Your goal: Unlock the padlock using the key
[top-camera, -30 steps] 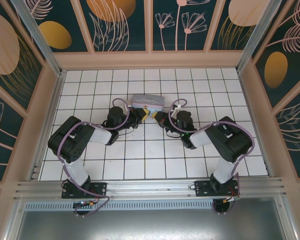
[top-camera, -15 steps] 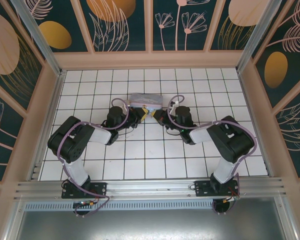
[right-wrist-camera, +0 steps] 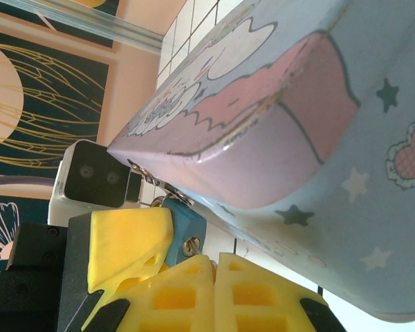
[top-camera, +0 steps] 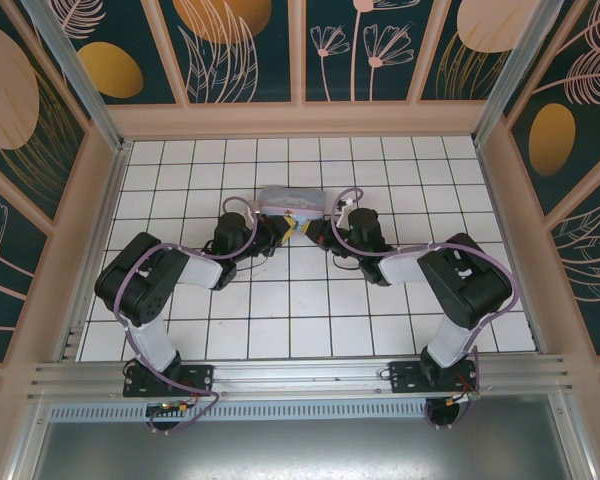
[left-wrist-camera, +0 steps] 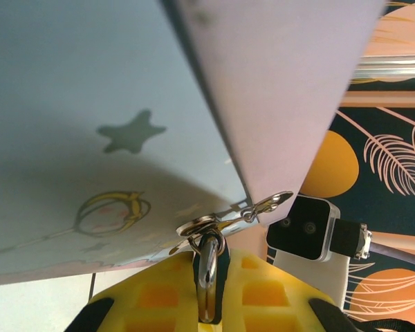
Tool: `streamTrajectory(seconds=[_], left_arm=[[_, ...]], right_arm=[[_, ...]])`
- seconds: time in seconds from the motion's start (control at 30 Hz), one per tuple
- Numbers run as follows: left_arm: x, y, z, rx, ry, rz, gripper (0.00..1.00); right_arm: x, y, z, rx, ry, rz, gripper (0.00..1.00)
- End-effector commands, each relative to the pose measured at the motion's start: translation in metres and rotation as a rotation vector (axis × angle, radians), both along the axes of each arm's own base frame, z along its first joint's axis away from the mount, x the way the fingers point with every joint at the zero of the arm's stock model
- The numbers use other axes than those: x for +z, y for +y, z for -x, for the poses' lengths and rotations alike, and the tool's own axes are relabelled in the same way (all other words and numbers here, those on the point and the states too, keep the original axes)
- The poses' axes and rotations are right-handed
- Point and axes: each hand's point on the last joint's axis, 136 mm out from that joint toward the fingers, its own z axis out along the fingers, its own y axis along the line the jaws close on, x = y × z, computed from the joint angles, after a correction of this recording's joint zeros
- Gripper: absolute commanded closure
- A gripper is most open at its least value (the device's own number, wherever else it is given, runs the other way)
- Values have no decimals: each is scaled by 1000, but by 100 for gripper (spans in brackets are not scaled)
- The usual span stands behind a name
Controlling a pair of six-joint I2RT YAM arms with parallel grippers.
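Note:
The blue padlock (right-wrist-camera: pixel 185 223) hangs by its silver shackle (left-wrist-camera: pixel 207 277) from the hasp of the pastel tin box (top-camera: pixel 295 198). My left gripper (left-wrist-camera: pixel 209 259) is shut on the padlock, its yellow fingers (right-wrist-camera: pixel 124 238) on either side of the body. My right gripper (right-wrist-camera: pixel 215 260) is shut on the key (right-wrist-camera: pixel 196 243). The key's tip sits in the keyhole on the padlock's end face, and the rest of it is hidden between the pads. In the top view, the left gripper (top-camera: pixel 287 228) and right gripper (top-camera: pixel 311 231) meet nose to nose just in front of the box.
The tin box (right-wrist-camera: pixel 297 104) stands just behind both grippers, and its hasp (left-wrist-camera: pixel 263 206) juts from the middle of the front side. White tiled floor (top-camera: pixel 280 300) stretches towards the arm bases. Patterned walls enclose the cell on three sides.
My right gripper has turned a little, staying close to the left gripper and the padlock. The left arm has stayed put, and the box has shifted slightly left and away from the bases.

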Motion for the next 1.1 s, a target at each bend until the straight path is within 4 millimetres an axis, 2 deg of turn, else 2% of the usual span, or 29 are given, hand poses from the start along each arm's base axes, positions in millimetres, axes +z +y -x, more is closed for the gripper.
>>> streamTrajectory(seconds=[0.0, 0.23, 0.57, 0.83, 1.07], left_arm=[[31, -40, 47, -276, -49, 71, 100], [41, -40, 47, -271, -32, 119, 100], [56, -40, 47, -255, 16, 199, 100], [53, -39, 47, -248, 39, 196, 100], [40, -39, 46, -244, 34, 146, 100]], right_arm=[[58, 23, -11, 51, -160, -111, 100], [66, 22, -11, 57, -80, -212, 100], [64, 16, -16, 28, 42, -323, 100], [68, 15, -20, 31, 29, -304, 100], [64, 18, -22, 40, 35, -285, 100]])
